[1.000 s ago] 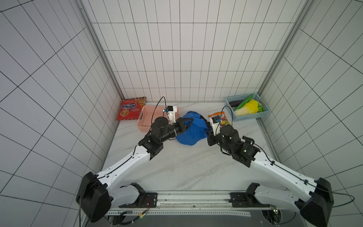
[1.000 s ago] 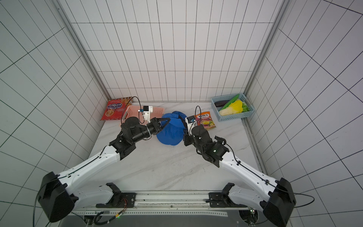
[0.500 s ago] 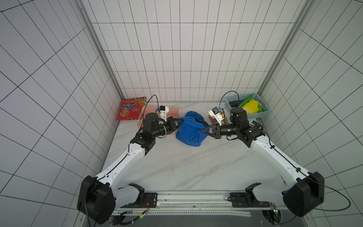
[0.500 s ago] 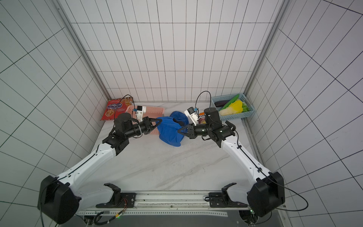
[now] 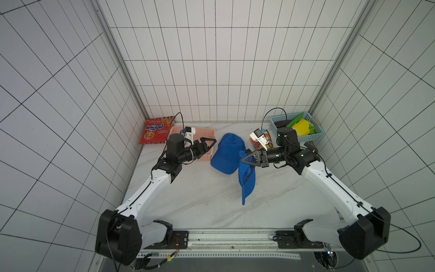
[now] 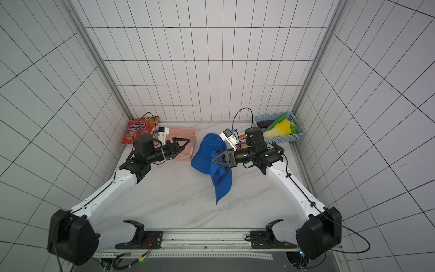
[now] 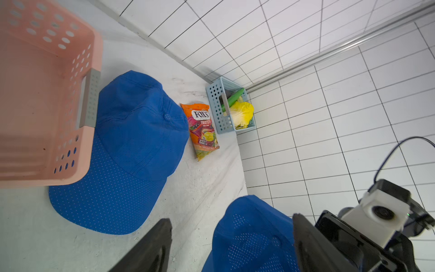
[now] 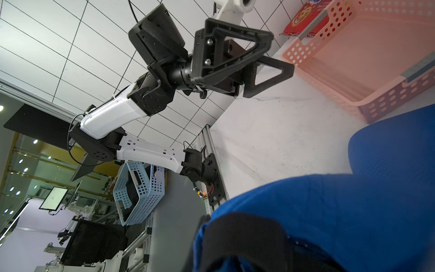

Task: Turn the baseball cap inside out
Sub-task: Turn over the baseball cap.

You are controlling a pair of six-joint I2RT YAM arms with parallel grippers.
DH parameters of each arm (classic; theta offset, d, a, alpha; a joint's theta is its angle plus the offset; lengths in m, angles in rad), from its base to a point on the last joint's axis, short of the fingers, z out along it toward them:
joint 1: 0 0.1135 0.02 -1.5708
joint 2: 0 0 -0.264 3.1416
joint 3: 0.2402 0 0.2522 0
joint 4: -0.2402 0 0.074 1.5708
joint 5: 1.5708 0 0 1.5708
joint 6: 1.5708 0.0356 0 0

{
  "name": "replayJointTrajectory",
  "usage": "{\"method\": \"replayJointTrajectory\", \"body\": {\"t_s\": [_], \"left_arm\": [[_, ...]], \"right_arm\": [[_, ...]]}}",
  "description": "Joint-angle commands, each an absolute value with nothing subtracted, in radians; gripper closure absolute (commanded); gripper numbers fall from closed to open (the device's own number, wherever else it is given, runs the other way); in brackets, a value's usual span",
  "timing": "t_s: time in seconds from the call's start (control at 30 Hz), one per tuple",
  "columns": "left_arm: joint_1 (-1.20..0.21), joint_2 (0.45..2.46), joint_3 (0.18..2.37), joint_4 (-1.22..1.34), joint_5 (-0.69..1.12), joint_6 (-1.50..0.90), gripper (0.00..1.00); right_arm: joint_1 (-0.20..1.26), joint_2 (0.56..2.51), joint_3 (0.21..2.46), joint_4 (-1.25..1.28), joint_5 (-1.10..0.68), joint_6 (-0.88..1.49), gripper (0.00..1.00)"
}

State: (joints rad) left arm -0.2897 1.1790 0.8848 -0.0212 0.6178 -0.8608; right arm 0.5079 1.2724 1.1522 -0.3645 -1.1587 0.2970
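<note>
The blue baseball cap [image 5: 247, 182] hangs brim down from my right gripper [image 5: 244, 160], which is shut on the cloth at its upper edge, above the table's middle. In both top views it dangles [image 6: 222, 182] under those jaws. In the right wrist view blue cloth [image 8: 329, 212] wraps the dark fingers [image 8: 247, 235]. My left gripper [image 5: 209, 143] stands open and holds nothing, over the near edge of the pink basket. Its wrist view shows the hanging cap [image 7: 254, 235] between the spread fingers [image 7: 160, 235], apart from them.
A second blue cap [image 5: 226, 153] lies dome up on the table beside the pink basket [image 5: 200, 129]. A red snack bag [image 5: 154, 133] leans at the back left. An orange sweets bag [image 7: 203, 130] and a blue basket [image 7: 215, 99] of vegetables sit at the back right.
My left gripper has opened, let go of the cap and drawn back to the left. The cap, stretched between both grippers before, now hangs from the right gripper alone.
</note>
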Motion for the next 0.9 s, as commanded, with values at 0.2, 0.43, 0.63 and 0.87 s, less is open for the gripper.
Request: {"method": "replayJointTrajectory", "body": {"t_s": [0.2,0.43,0.63,0.87], "left_arm": [[-0.399,1.072,0.803,-0.017,0.753,-0.546,0.2],[-0.489,1.117,0.815,-0.004,0.656,-0.485,0.21],[-0.527,1.216,0.88,0.058,0.745,-0.536,0.26],[-0.548,1.321,0.915,0.226,0.817,-0.661,0.23]], "right_arm": [[0.494,1.277,1.203,-0.261,-1.226,0.366,0.97],[0.494,1.305,1.242,-0.233,-1.264,0.397,0.97],[0.494,1.296,1.247,-0.218,-1.273,0.424,0.97],[0.494,1.288,1.249,-0.211,-1.282,0.448,0.97]]}}
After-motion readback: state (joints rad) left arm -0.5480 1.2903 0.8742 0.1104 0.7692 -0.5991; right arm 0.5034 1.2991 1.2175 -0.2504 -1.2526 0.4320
